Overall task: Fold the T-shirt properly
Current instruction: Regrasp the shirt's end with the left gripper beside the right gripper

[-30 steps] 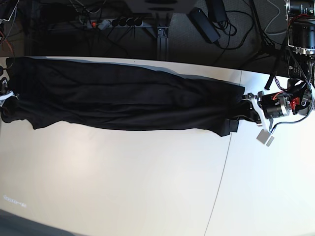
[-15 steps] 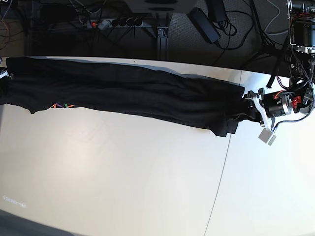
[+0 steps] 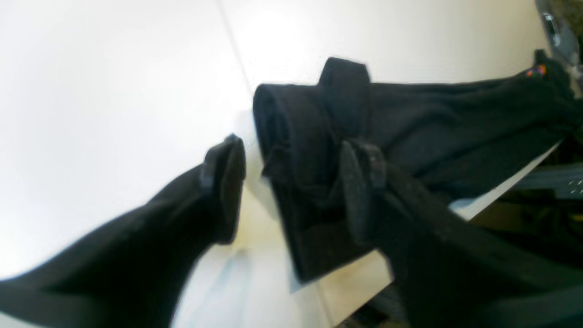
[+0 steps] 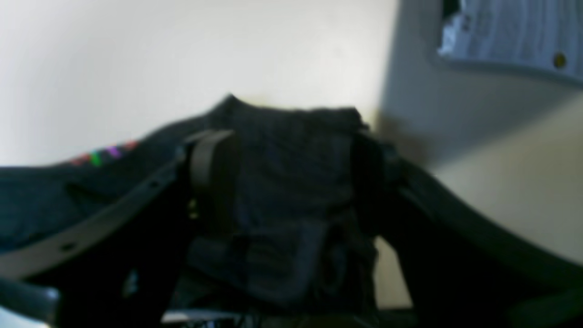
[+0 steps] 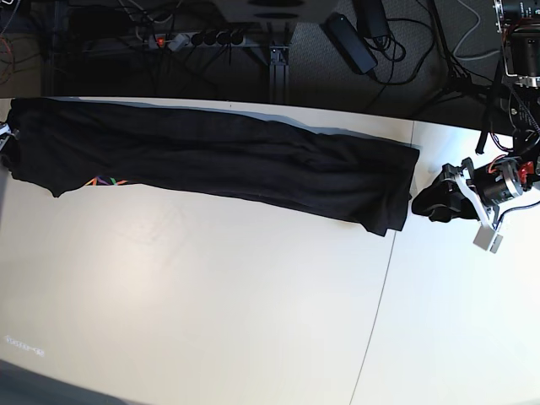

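The black T-shirt [image 5: 228, 160] lies stretched in a long band along the table's back edge, with its rainbow neck band [image 5: 105, 180] showing near the left end. My left gripper [image 5: 426, 204] is open, just right of the shirt's right end and apart from it. In the left wrist view the folded shirt end [image 3: 309, 136] lies between the spread fingers [image 3: 225, 182]. My right gripper [image 5: 5, 139] is at the shirt's left end. In the right wrist view its fingers [image 4: 212, 173] stand wide apart with bunched fabric [image 4: 291, 150] between them.
The white table [image 5: 211, 295] has a thin seam [image 5: 384, 278] running front to back. Behind the table's back edge lie a power strip [image 5: 198, 38], a black adapter [image 5: 350, 42] and several cables. A camera stand [image 5: 519, 51] is at the back right.
My left gripper has let go of the shirt's right end and drawn back to the right. The shirt's left part has shifted toward the back edge, baring the rainbow band.
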Controlling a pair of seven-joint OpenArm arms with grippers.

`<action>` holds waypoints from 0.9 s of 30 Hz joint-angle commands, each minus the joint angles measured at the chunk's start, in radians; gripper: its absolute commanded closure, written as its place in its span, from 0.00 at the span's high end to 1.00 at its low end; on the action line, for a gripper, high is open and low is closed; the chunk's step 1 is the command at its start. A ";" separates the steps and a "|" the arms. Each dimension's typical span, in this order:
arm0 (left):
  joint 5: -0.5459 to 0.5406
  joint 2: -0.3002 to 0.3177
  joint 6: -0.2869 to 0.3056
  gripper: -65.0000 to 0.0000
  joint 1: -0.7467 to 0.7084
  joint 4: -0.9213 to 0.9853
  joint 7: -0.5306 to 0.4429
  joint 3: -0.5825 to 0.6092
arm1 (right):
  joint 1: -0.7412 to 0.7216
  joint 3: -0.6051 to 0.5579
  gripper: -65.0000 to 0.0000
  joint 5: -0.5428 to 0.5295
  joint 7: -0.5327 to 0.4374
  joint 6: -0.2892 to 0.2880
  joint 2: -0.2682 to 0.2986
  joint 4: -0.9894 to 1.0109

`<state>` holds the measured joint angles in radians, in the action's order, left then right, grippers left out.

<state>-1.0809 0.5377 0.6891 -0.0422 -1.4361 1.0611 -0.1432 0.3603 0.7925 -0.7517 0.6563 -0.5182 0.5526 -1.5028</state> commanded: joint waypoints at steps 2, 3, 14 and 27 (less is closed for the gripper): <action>0.002 0.016 0.009 0.68 -0.010 -0.016 -0.042 -0.005 | -0.020 0.013 0.59 -0.020 -0.017 -0.044 0.026 -0.031; 0.002 0.016 0.009 0.70 -0.025 -0.016 -0.052 -0.005 | -0.026 0.013 0.59 -0.033 -0.007 -0.044 0.026 -0.040; -0.065 0.003 0.009 0.64 -0.074 -0.028 -0.121 -0.085 | -0.035 0.011 0.59 -0.056 0.019 -0.046 0.026 -0.082; 0.039 -0.040 0.009 0.00 -0.056 -0.187 -0.136 0.213 | -0.036 0.003 0.00 -0.013 0.003 -0.047 0.023 -0.079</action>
<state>-1.0126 0.4870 0.6895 -0.1181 -1.6077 0.9504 0.0803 0.3294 0.7891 -0.7544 0.6842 -0.5186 0.5518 -1.5696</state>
